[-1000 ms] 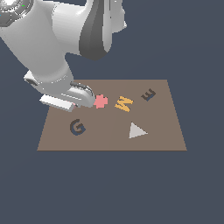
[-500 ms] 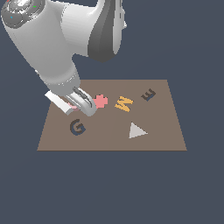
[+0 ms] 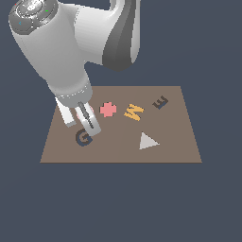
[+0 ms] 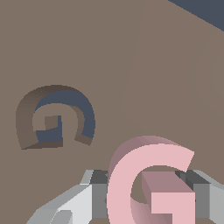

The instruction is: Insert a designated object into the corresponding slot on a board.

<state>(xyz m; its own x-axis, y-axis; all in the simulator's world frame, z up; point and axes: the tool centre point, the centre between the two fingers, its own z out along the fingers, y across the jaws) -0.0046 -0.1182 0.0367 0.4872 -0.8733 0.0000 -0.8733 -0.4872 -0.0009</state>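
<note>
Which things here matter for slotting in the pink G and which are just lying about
Job:
pink G, held in the tool
G slot
board

Lying about:
pink cross
orange W
dark E
grey triangle

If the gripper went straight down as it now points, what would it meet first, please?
Probably bare board beside the G slot; the held pink G looks offset from it, though depth is unclear.

Flat, even simulator light leaves both views sharp and free of glare or blur, with soft shading on the arm (image 3: 71, 52) and darker walls inside the G slot (image 4: 54, 117) of the board (image 3: 170, 142).
</note>
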